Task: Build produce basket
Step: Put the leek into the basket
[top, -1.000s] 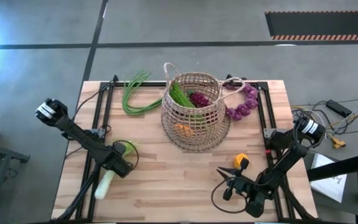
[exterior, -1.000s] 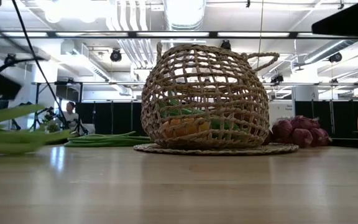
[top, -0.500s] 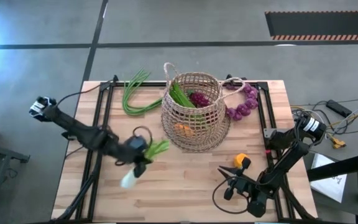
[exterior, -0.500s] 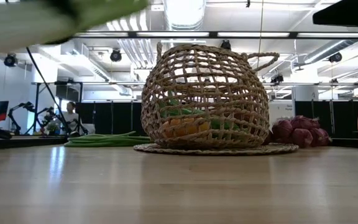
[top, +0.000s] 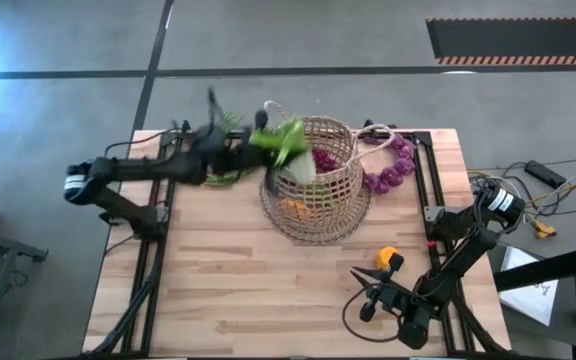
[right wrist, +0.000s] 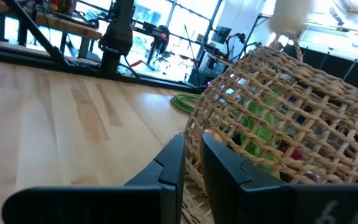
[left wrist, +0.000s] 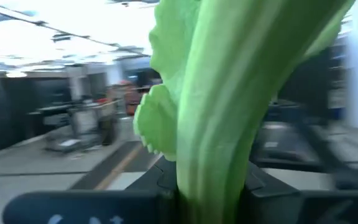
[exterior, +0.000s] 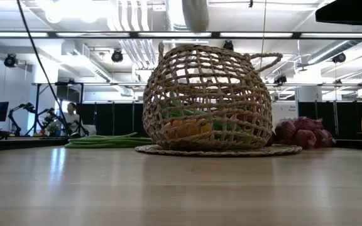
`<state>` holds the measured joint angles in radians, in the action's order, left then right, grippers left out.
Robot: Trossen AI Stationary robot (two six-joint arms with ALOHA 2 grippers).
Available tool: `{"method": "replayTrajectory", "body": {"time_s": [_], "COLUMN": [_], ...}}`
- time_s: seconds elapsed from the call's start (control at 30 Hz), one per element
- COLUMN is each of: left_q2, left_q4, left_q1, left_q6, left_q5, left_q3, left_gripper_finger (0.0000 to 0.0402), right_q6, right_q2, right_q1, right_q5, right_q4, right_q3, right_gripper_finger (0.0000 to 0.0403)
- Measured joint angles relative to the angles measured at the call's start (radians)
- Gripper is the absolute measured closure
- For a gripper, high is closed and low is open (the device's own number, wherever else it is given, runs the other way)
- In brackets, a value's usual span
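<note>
The wicker basket stands on a flat woven disc at the far middle of the table, with orange and green produce and purple grapes inside. My left gripper reaches over the basket's left rim, shut on the leek. The leek's pale end hangs above the basket's mouth. Green stalks lie left of the basket, a string of purple onions to its right. My right gripper waits, shut, at the near right beside a yellow pepper. My left gripper pinches the leek between its two fingers at the green leafy part, the fingers lying across the stalk. The leek is lifted clear of the table. Its leaves stick out past the fingers, and its pale end points down toward the basket's mouth.
Black rails run along the table's left and right sides, and cables lie off its right edge. Bare wood spreads across the near half. The basket's loop handles stick up at its left and right sides.
My left gripper has lifted the leek off the table's near left, swung it fast up and toward the far right, and turned it. The leek, which lay on the wood, now hangs over the basket's mouth.
</note>
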<state>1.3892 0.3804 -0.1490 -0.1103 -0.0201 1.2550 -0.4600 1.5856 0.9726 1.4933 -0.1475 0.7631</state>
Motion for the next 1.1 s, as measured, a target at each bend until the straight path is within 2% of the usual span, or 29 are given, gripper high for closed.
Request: {"method": "replayTrajectory", "body": {"time_s": [0.2, 0.37, 0.5, 0.6, 0.93, 1.1], "left_q2": [0.182, 0.316, 0.382, 0.402, 0.424, 0.424], "left_q4": [-0.003, -0.026, -0.040, -0.029, -0.201, -0.204], "left_q1": [-0.218, -0.312, -0.320, -0.316, -0.289, -0.278], "left_q6": [0.006, 0.212, 0.389, 0.444, 0.436, 0.409], "left_q5": [-0.081, -0.190, -0.349, -0.421, -0.436, -0.440], "left_q3": [0.182, 0.213, 0.209, 0.211, 0.188, 0.151], "left_gripper_finger": [0.0357, 0.0357, 0.0356, 0.0356, 0.0356, 0.0356], "right_q6": [-0.052, -0.065, -0.065, -0.065, -0.064, -0.064], "right_q2": [0.000, 0.000, 0.000, 0.000, 0.000, 0.000], "right_q1": [0.000, 0.000, 0.000, 0.000, 0.000, 0.000], "right_q5": [0.000, 0.000, -0.001, -0.007, -0.008, -0.008], "right_q4": [0.000, 0.000, 0.000, 0.000, 0.000, 0.000], "right_q3": [0.000, 0.000, 0.000, 0.000, 0.000, 0.000], "right_gripper_finger": [0.0360, 0.0360, 0.0360, 0.0360, 0.0360, 0.0360]}}
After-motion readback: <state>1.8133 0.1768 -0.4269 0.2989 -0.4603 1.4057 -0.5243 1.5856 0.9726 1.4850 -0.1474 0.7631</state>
